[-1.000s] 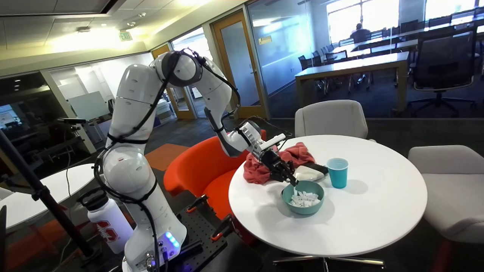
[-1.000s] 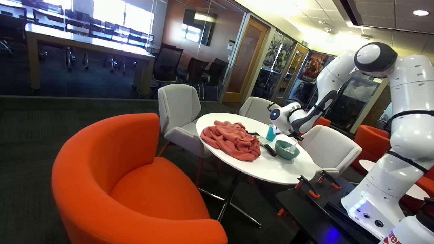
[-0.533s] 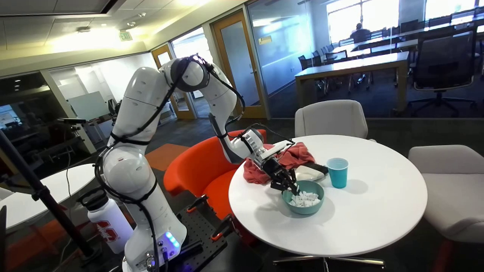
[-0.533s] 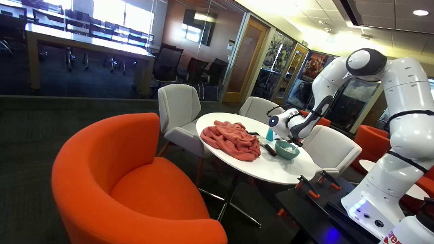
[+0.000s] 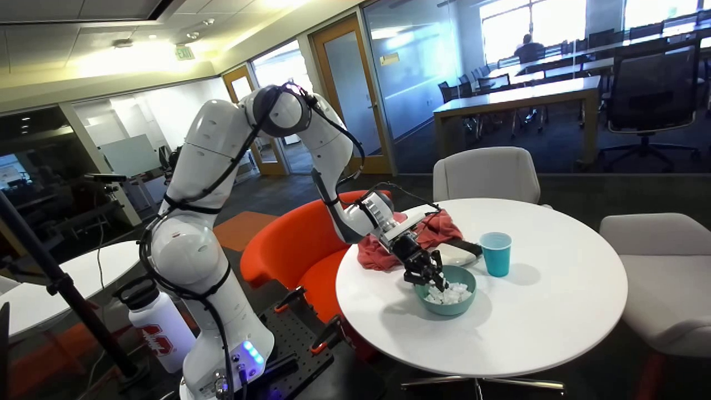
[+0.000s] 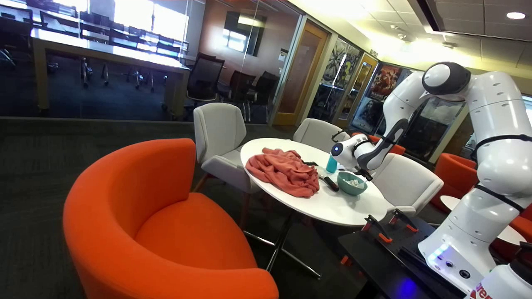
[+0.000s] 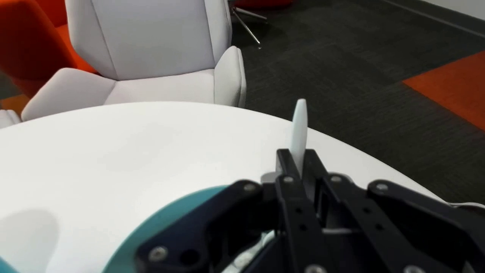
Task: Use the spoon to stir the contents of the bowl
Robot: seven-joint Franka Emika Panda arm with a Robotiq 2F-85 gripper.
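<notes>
A teal bowl [image 5: 449,310] with white chunks [image 5: 452,294] in it stands on the round white table [image 5: 555,311]. The bowl also shows in an exterior view [image 6: 350,189] and, partly, in the wrist view [image 7: 166,218]. My gripper [image 5: 441,285] is low over the bowl's near-robot side, fingertips at the chunks. In the wrist view my gripper [image 7: 297,161] is shut on a white spoon [image 7: 299,131], whose tapered end sticks up past the fingertips. The spoon's lower end is hidden by the fingers in the wrist view.
A blue cup [image 5: 496,258] stands close beside the bowl, and a crumpled red cloth [image 6: 284,172] lies behind it. A dark-handled utensil [image 6: 331,184] lies between cloth and bowl. Grey chairs [image 5: 486,175] and an orange chair [image 5: 316,244] surround the table.
My gripper has come down into the bowl with the spoon, then shifted slightly farther over the chunks. The bowl, cup and cloth stay in place.
</notes>
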